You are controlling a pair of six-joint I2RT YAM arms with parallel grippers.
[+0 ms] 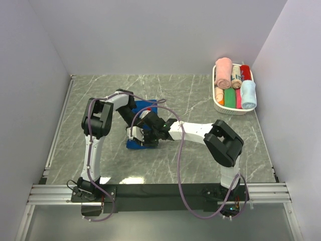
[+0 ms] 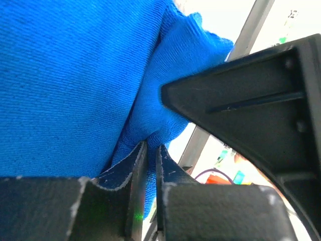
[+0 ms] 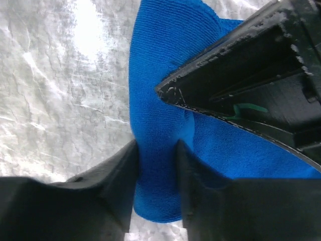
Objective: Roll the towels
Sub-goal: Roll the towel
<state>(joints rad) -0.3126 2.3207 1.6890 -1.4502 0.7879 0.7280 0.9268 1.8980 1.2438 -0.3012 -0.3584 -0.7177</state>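
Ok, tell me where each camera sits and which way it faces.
Top external: above and behind, looking down on the marble table; left arm and right arm show.
Left wrist: faces along the left gripper, pinching the royal blue towel.
Right wrist: looks down past the right gripper, clamping a fold.
Shared: that towel, all three.

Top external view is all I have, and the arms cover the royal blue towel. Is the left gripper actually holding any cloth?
Observer: Yes. In the left wrist view the left gripper is almost shut, with a thin edge of the royal blue towel pinched between its fingers.
Operator: And the right one?
Observer: In the right wrist view the right gripper is closed on a thicker fold. The cloth fills the gap and touches both fingers.
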